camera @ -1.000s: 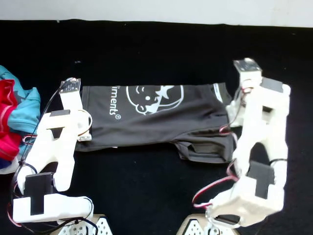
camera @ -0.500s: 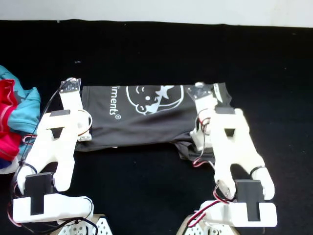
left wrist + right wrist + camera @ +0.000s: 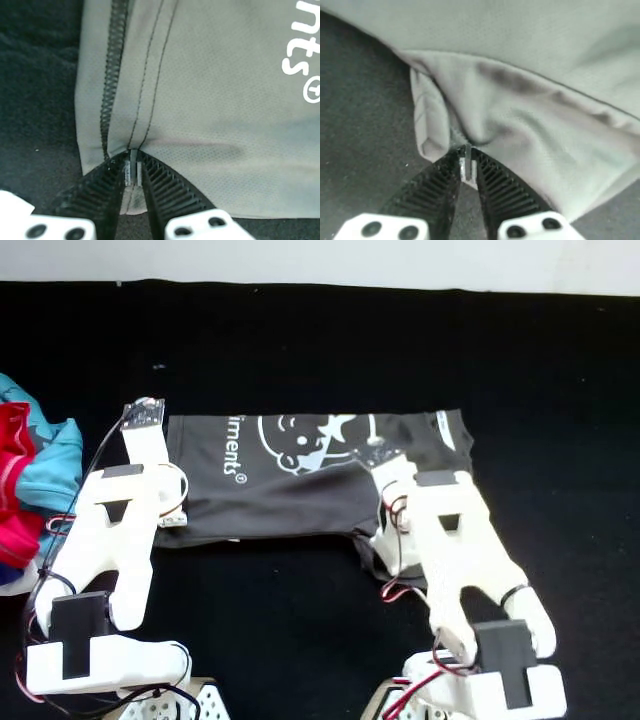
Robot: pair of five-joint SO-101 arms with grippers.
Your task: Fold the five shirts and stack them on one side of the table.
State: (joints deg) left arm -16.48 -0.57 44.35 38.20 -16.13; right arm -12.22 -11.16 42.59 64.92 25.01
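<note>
Pincer on right (image 3: 465,157) farther along shirt (image 3: 300,480)

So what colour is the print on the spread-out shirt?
White, on a dark shirt; the high view shows it best.
</note>
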